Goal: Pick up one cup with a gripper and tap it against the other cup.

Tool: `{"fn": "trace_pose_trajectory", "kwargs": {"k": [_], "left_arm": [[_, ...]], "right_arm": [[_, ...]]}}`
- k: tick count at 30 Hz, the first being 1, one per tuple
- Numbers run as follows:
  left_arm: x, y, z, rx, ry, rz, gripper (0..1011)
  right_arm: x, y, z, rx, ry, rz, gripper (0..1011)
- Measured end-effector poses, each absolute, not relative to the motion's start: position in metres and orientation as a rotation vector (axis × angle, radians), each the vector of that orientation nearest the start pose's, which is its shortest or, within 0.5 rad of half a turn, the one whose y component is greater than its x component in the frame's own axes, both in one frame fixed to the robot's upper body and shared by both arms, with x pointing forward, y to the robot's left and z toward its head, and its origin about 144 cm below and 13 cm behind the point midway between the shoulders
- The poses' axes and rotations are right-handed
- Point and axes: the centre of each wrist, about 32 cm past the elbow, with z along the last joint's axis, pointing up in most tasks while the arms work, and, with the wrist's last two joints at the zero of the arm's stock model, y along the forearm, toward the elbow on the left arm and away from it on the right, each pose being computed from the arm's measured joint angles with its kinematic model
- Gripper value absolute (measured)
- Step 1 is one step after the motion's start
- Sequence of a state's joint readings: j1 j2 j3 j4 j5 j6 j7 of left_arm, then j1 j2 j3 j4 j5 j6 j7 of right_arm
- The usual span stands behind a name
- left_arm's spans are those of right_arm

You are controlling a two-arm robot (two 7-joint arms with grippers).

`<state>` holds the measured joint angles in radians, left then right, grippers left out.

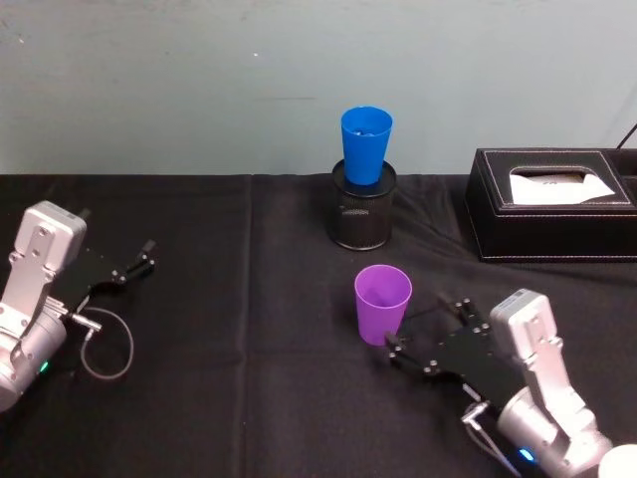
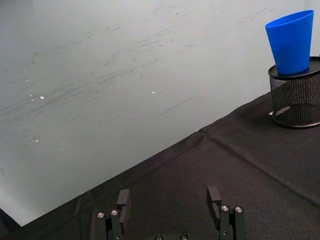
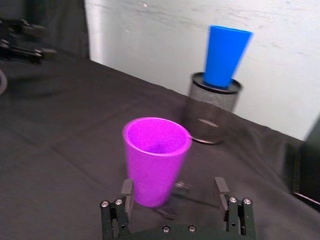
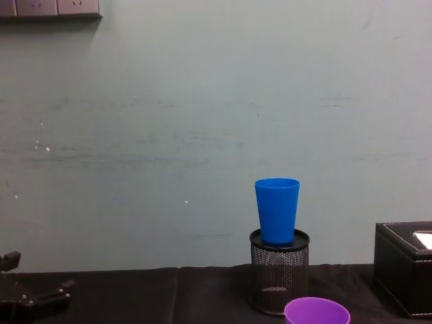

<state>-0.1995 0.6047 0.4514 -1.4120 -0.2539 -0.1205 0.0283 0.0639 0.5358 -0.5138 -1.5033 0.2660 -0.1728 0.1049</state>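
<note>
The tabletop (image 1: 249,299), draped in black cloth, carries a black mesh pen holder (image 1: 362,219) near its back edge. The purple cup (image 1: 382,304) stands upright in front of the holder, apart from it. A black tissue box (image 1: 537,229) sits to the holder's right.

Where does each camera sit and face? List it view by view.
Head: high, looking down at the table; both arms, left gripper and right gripper.
Left wrist: on left arm, facing the wall; own fingers.
Right wrist: on right arm, facing the purple cup; own fingers.
Chest: low, facing the wall; left gripper.
Shared by all: blue cup on mesh holder.
</note>
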Motion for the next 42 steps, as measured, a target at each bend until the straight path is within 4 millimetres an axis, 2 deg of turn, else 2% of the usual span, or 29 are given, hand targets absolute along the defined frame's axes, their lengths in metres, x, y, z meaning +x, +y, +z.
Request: {"fn": "trace_pose_trajectory", "kwargs": {"k": [7,21,28,31,38,42], "left_arm": [[0.489,0.310,1.140,0.304,-0.285,1.248,1000],[0.489,0.310,1.140,0.304,-0.285,1.248,1000],[0.489,0.310,1.140,0.304,-0.285,1.248,1000],[0.489,0.310,1.140,0.304,-0.285,1.248,1000],[0.489,0.310,1.140,0.304,-0.285,1.248,1000],[0.489,0.310,1.140,0.304,-0.285,1.248,1000]], "right_arm": [[0.444,-0.233,1.099,-0.158,-0.133,-0.976,1003],[0.468,-0.219,1.095,-0.051,-0.026,-1.002,1003],[0.473,-0.215,1.093,-0.021,0.024,-0.989,995],[0.474,-0.214,1.092,-0.018,0.030,-0.989,957],[0.475,-0.214,1.093,-0.035,0.032,-0.993,776],[0.476,-0.213,1.099,-0.043,0.025,-0.989,754]]}}
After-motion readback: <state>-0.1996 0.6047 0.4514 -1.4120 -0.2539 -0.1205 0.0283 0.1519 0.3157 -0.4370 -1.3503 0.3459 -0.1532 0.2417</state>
